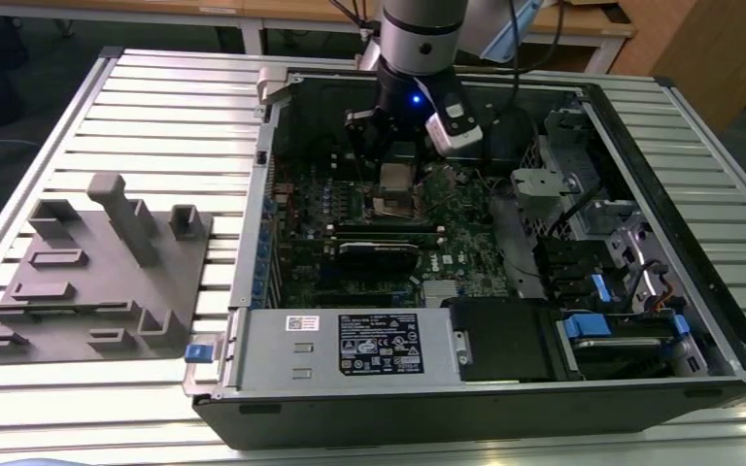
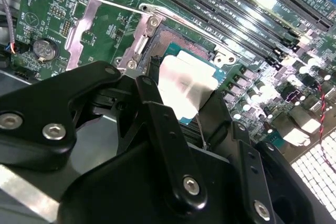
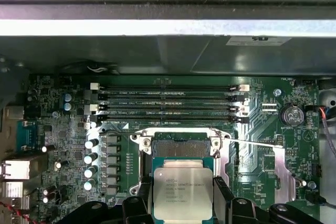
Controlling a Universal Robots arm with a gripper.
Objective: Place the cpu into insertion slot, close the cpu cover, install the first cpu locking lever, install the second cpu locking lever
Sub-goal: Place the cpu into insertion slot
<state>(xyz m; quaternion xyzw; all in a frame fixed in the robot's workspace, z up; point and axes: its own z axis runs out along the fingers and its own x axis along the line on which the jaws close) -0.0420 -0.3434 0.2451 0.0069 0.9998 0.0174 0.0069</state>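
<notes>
1. One tool [image 3: 182, 205] clamped on one cpu [image 3: 182, 184]; small print on its face.
2. The cpu is partly over one insertion slot [image 3: 181, 148], inside one computer case [image 1: 347, 417].
3. Four memory slots [image 3: 168, 100] just beside the insertion slot.

I see the cpu [image 3: 182, 190], dull silver face up, clamped between the jaws; the dark, silver-rimmed insertion slot [image 3: 182, 148] lies open just beyond their tips.

Slatted table [image 1: 166, 107], PC case [image 1: 477, 419], grey jig [image 1: 101, 282]
</notes>
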